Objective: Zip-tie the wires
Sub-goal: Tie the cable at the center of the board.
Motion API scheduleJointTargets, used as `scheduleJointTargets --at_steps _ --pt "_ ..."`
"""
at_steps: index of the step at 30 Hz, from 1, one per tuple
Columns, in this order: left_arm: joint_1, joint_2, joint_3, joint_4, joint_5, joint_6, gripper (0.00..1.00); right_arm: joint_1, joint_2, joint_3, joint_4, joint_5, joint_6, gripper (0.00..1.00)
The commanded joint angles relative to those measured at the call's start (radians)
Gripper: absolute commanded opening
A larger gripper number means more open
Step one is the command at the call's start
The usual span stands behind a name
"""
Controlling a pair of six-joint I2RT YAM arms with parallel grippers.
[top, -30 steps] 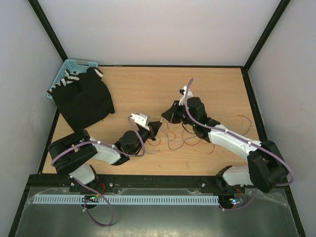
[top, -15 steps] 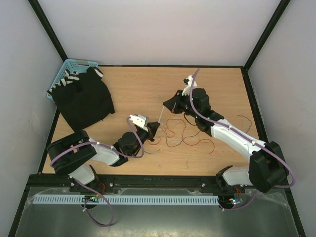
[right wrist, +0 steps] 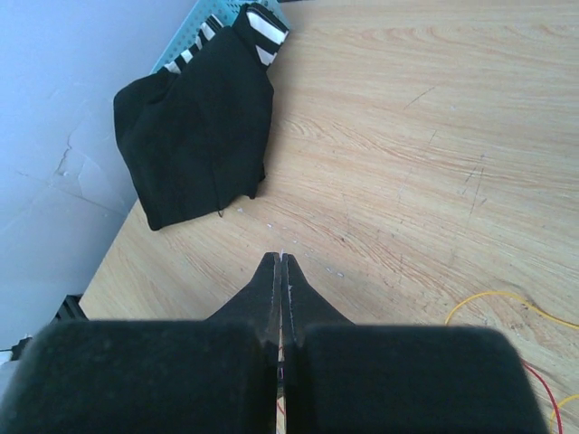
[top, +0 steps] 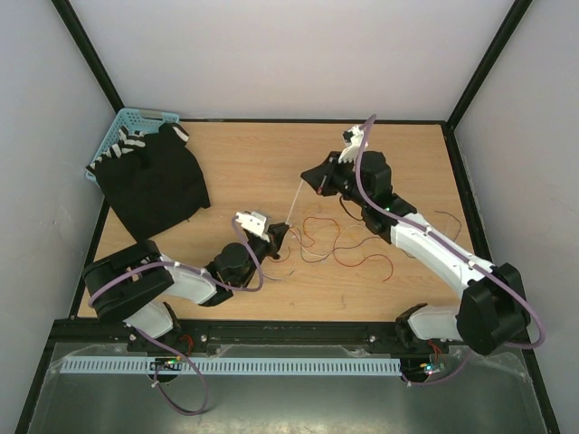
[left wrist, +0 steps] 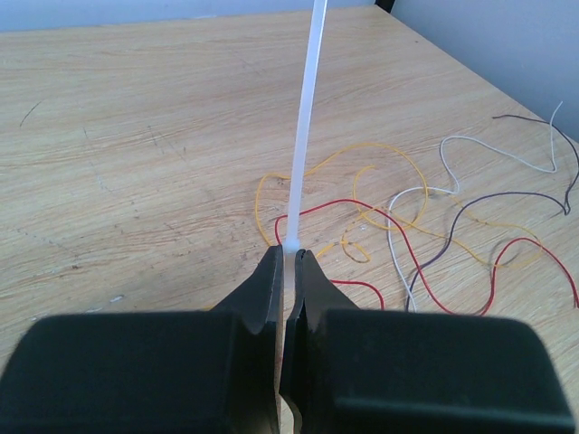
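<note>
The left gripper is pinched tight on the lower end of the thin white plastic zip tie. The strap runs taut up to the right gripper, clamped on its far end. Loose red, yellow, white and dark wires sprawl on the wooden table just beside; whether the tie loops them, I can't tell. The pull wants to be straight along the strap, slow and even, with the left grip firm.

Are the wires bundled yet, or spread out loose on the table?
Spread out: the wires lie in separate loose loops. The zip tie runs straight from the left end effector; no loop around them shows.
</note>
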Motion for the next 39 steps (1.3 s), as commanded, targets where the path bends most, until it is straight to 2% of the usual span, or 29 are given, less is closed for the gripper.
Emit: scheduleJointTargets --at_steps 1,8,11,13,14,18,21,27,32,39 --pt "-0.011 0.021 0.008 -0.04 -0.012 0.011 0.0 -0.02 -0.064 0.064 0.06 0.024 -0.017 0.0" --pt "-0.01 -0.015 0.021 -0.066 -0.029 0.006 0.0 -0.041 -0.121 0.032 0.062 -0.012 -0.025 0.0" --pt "-0.012 -0.118 0.077 -0.215 -0.041 0.029 0.0 -0.046 -0.165 0.008 0.063 -0.049 -0.061 0.0" --pt "-0.012 -0.193 0.142 -0.453 -0.043 0.029 0.0 -0.046 -0.197 -0.024 0.076 -0.077 -0.09 0.11" --pt "-0.012 -0.218 0.163 -0.503 -0.041 0.026 0.0 -0.046 -0.212 -0.038 0.077 -0.088 -0.1 0.18" --pt "-0.002 -0.292 0.166 -0.536 -0.027 -0.01 0.0 -0.047 -0.272 -0.088 0.074 -0.129 -0.145 0.47" --pt "0.004 -0.33 0.205 -0.645 -0.012 -0.025 0.0 -0.047 -0.339 -0.109 0.049 -0.1 -0.191 0.71" --pt "0.074 -0.428 0.328 -0.898 0.09 -0.061 0.0 -0.047 -0.445 -0.118 -0.066 0.031 -0.389 0.92" --pt "0.181 -0.461 0.506 -1.198 0.25 -0.101 0.0 -0.047 -0.49 -0.178 -0.082 0.052 -0.461 0.97" --pt "0.285 -0.455 0.715 -1.484 0.373 -0.075 0.0 -0.048 -0.528 -0.33 0.054 -0.101 -0.478 0.97"
